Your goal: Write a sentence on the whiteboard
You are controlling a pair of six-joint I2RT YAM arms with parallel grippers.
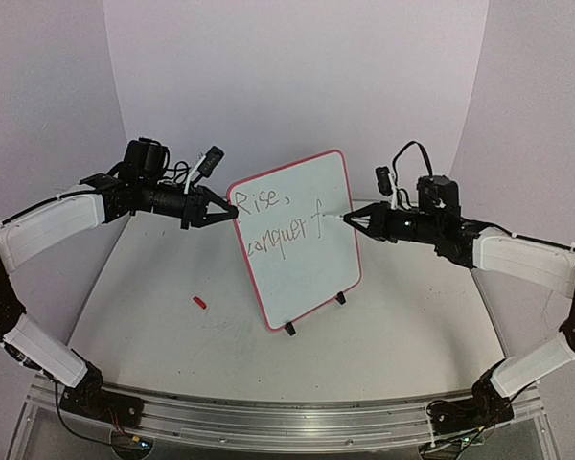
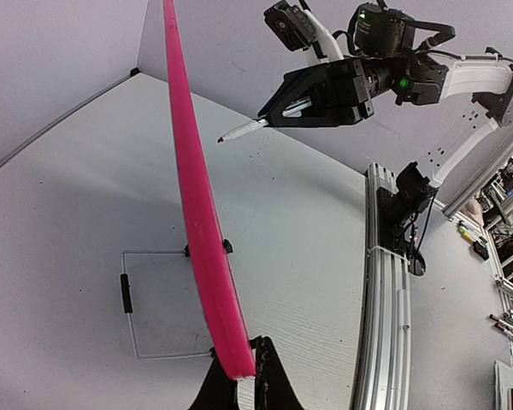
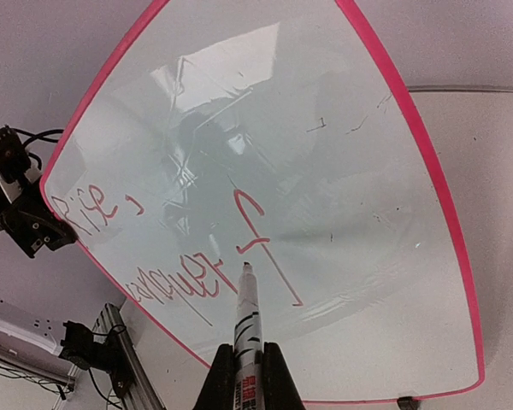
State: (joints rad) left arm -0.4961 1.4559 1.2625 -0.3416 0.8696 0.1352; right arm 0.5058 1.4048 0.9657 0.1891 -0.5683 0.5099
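The whiteboard (image 1: 302, 254) stands upright on small black feet mid-table, its red rim (image 2: 198, 231) seen edge-on in the left wrist view. My left gripper (image 1: 232, 209) (image 2: 241, 354) is shut on the board's upper left rim. On the board, the sentence (image 1: 276, 226) (image 3: 167, 256) reads "Rise, conquer f" in two thin lines. My right gripper (image 1: 350, 218) (image 3: 249, 346) is shut on a white marker (image 3: 246, 312) (image 2: 244, 130). The marker's tip points at the board face just beside the "f"; I cannot tell whether it touches.
A small red cap (image 1: 201, 302) lies on the table left of the board. An aluminium rail (image 1: 287, 422) (image 2: 385, 299) runs along the near edge. The board's wire stand (image 2: 154, 303) rests behind it. Backdrop walls enclose the table.
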